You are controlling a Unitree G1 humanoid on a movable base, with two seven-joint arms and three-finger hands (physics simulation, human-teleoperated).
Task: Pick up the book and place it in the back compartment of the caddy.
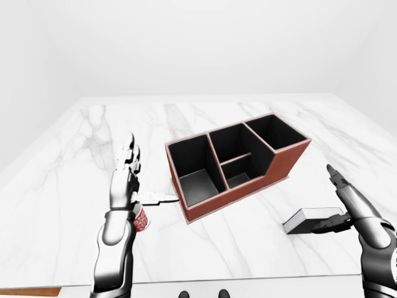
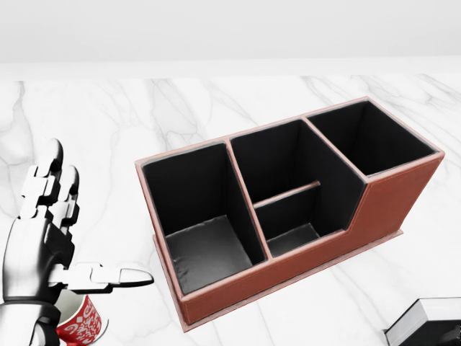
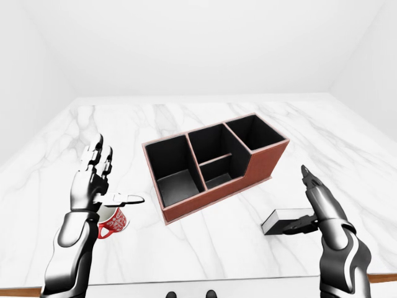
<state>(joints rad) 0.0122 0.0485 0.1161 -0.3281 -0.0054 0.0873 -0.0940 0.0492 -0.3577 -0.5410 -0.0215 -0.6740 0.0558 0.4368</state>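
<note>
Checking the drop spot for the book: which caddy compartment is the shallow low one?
The small compartment in the caddy's middle section, below the divider in the head view; its outer wall is level with the left compartment's front wall.

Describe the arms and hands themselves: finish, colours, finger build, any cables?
Both the left hand and right hand are glossy silver-grey metal. Several segmented fingers each, pale blocky links, dark joints. Forearms are smooth, chrome-like, with darker wrist bands. No cables, markings or sleeves visible.
</note>
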